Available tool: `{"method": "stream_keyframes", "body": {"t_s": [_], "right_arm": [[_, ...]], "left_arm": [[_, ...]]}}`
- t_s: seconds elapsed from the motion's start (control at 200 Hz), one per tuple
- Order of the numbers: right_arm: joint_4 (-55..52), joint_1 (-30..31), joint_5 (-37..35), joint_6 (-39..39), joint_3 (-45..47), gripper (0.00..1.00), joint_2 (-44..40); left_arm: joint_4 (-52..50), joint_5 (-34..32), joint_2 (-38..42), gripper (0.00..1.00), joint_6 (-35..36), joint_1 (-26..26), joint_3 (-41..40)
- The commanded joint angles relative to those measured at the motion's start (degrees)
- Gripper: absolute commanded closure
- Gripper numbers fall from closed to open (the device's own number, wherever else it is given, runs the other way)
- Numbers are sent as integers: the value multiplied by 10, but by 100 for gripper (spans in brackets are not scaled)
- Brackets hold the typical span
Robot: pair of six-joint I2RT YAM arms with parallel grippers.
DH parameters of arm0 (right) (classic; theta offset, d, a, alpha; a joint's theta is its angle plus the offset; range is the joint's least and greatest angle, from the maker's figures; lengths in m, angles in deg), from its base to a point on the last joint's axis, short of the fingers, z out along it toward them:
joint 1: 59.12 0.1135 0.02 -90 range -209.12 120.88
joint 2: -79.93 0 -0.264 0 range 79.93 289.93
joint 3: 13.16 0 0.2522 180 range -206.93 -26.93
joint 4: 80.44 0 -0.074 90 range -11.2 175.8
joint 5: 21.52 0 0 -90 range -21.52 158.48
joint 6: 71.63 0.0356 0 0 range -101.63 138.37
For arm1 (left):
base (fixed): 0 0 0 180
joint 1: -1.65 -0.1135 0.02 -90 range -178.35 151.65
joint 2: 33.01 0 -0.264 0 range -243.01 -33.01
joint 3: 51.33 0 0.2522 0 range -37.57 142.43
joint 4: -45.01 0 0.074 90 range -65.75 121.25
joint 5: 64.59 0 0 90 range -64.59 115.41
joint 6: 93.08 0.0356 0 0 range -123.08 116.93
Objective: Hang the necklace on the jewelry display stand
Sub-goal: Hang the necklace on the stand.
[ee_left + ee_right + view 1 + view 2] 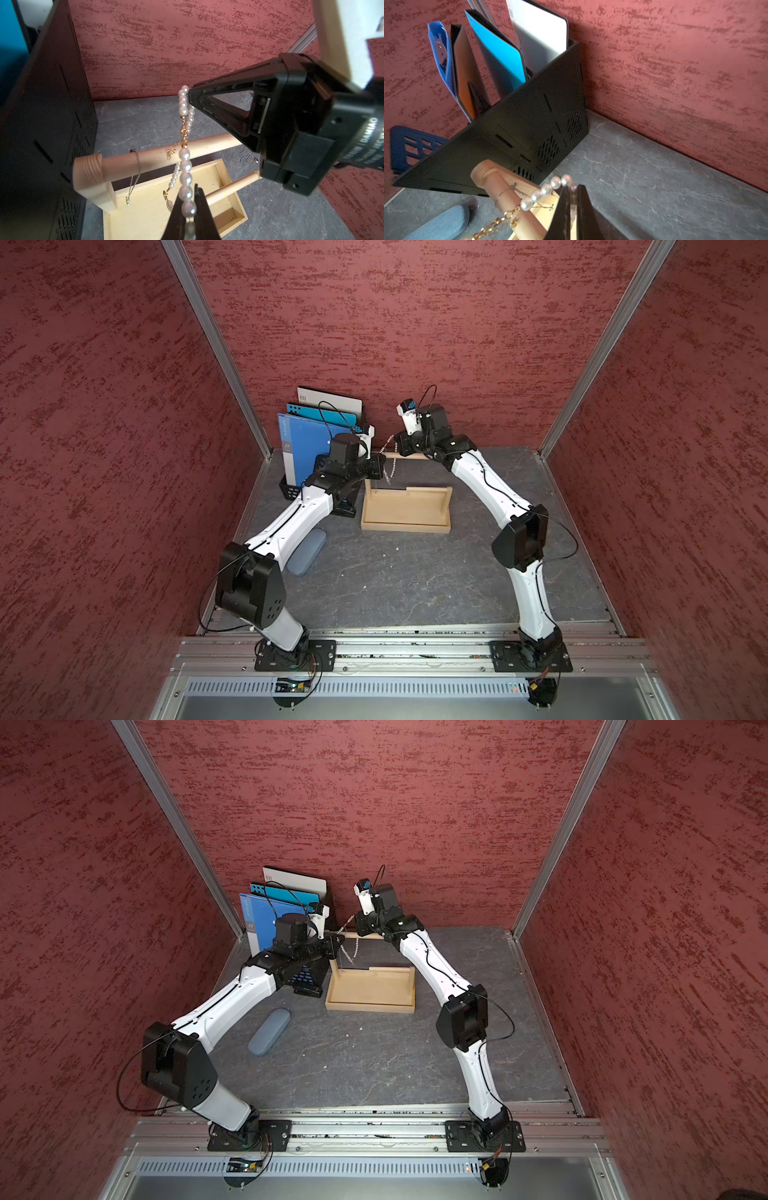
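Observation:
The necklace [185, 165] is a pearl strand with a gold clasp, stretched between both grippers. It crosses the long dowel arm [149, 156] of the pale wooden jewelry display stand [406, 511] close to the tall post. My left gripper [188, 207] is shut on the pearls in front of the dowel, above the tray base [141, 220]. My right gripper [572, 190] is shut on the strand's other end, higher and behind the dowel [508, 199]. In both top views the pearls [390, 466] [353, 947] hang between the two wrists. The short arm [232, 187] is bare.
A black file rack [316, 448] [512, 137] with blue folders stands just left of the stand. A blue-grey case [306, 551] [269, 1031] lies on the table under the left arm. A thin chain [136, 168] hangs on the dowel. A ball chain [244, 160] lies on the table behind.

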Motion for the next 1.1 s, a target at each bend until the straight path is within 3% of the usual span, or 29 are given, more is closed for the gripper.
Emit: {"method": "stream_keyframes", "body": {"t_s": [0.0, 1.092], "right_arm": [[-27, -2, 4, -11, -34, 95, 18], [-17, -3, -54, -44, -37, 95, 22]], "left_arm": [[10, 13, 8, 100, -9, -2, -7], [7, 26, -45, 99, -4, 14, 10]]}}
